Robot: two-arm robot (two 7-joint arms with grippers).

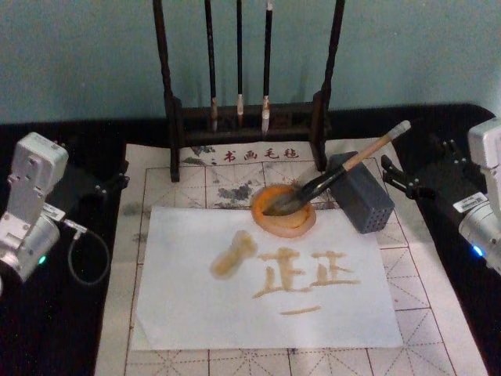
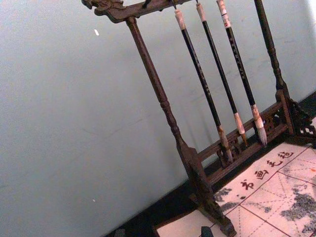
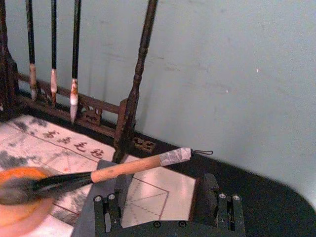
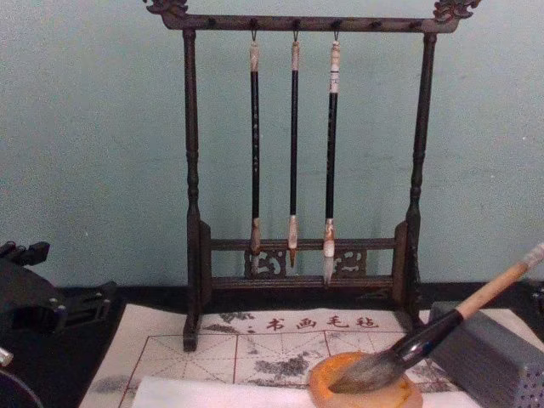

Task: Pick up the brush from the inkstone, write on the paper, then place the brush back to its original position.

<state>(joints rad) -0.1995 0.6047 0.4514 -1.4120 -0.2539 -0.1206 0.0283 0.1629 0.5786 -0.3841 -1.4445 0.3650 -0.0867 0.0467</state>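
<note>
A: Asking first about the brush (image 1: 340,168): where to look?

B: In the inkstone (image 1: 286,229), just behind the paper (image 1: 196,313). Tuft down in the orange dish, pale handle propped on the grey perforated block (image 1: 364,200) beside it. Held by nothing.

A: And the long axis?

B: Slanted, rising from the dish toward the robot's right and rear. Seen from the right wrist, lying crosswise just ahead of the right gripper (image 3: 162,190).

A: So nearer to the right arm?

B: Clearly. Right gripper near the taped end of the handle, at the right edge of the mat (image 1: 427,301), fingers spread and empty. Left gripper (image 1: 116,178) well apart at the mat's left edge, likewise spread with nothing in it, facing the brush rack (image 2: 163,106).

A: Written on already, the paper?

B: Yes. Ochre characters (image 1: 305,278), one stroke below them, a blot to their left. Hard to judge from this alone: finished, or due for a pick-up.

A: If picking up, how to come in?

B: Probably with the right gripper, wrist rolled about a quarter turn, closing across the pale wood and not along it. Worth minding the block, touching the handle from below, and the dish, likely to slide if dragged by the tuft.
</note>
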